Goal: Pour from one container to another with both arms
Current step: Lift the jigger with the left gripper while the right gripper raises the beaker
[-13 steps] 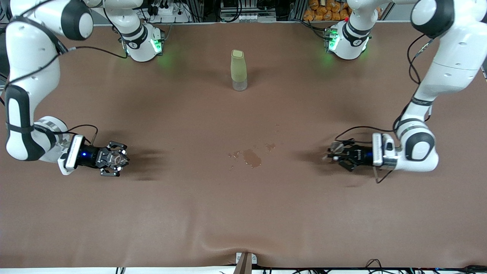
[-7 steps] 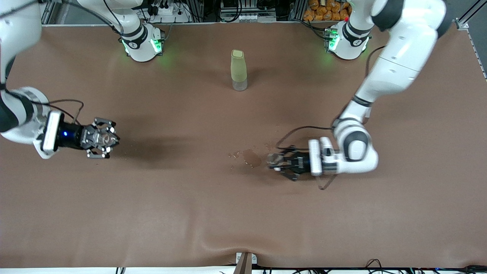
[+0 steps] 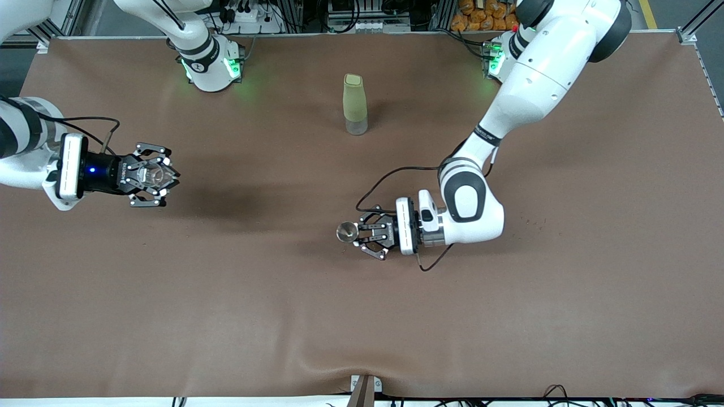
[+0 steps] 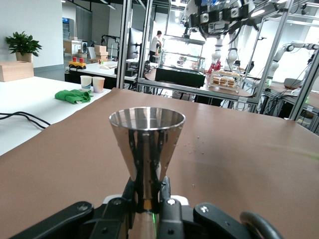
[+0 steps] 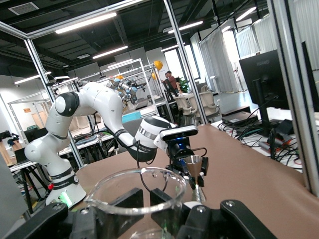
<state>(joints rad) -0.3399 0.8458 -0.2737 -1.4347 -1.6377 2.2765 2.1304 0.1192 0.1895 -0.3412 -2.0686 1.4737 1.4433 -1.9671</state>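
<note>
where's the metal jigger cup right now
The metal jigger cup is held upright in the shut left gripper, in the air over the middle of the brown table, while the green bottle stands farther from the front camera.

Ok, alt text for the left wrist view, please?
The left tool is shut on a metal jigger, upright, its open cup up, over the brown table. The right tool shows above.

Brown-covered table, aluminium frame posts around it, white side table with paper cups and green cloth, potted plant, ceiling strip lights, dark monitor, office chairs
</note>
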